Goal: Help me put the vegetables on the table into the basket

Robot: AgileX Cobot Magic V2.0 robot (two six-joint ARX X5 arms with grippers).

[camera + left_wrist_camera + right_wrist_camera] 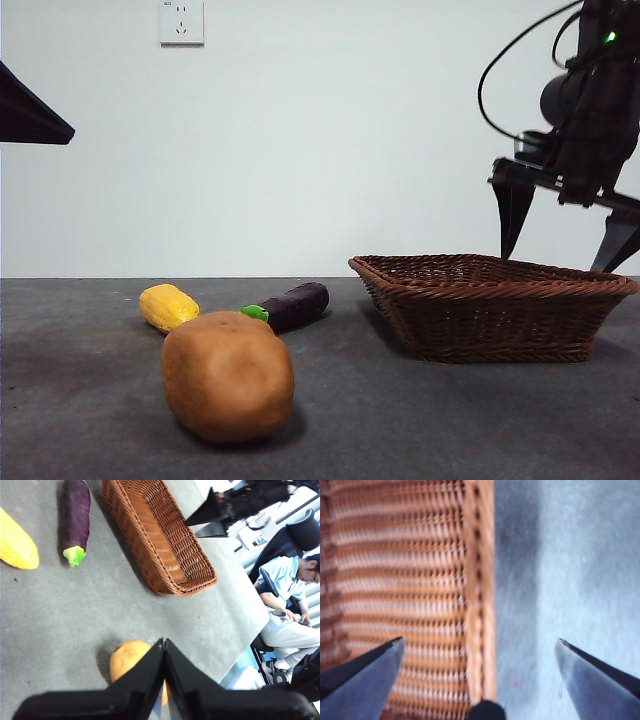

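Note:
The brown potato [228,375] lies nearest on the table [420,420], with the yellow corn cob [168,306] and the purple eggplant [295,304] behind it. The wicker basket [490,305] stands to the right and holds nothing that I can see. My right gripper [555,258] hangs open above the basket's far right rim. In the right wrist view it [481,640] straddles the basket's rim [480,580]. My left gripper [163,644] is shut and empty, high up to the left of the potato [127,660]. The left wrist view also shows the corn [17,545], the eggplant [75,517] and the basket [160,535].
My left arm shows only as a black tip [30,115] at the top left. A white wall with a socket [181,22] stands behind the table. In the left wrist view a seated person [287,590] is beyond the table's edge, and the other arm's gripper [215,515] is by the basket.

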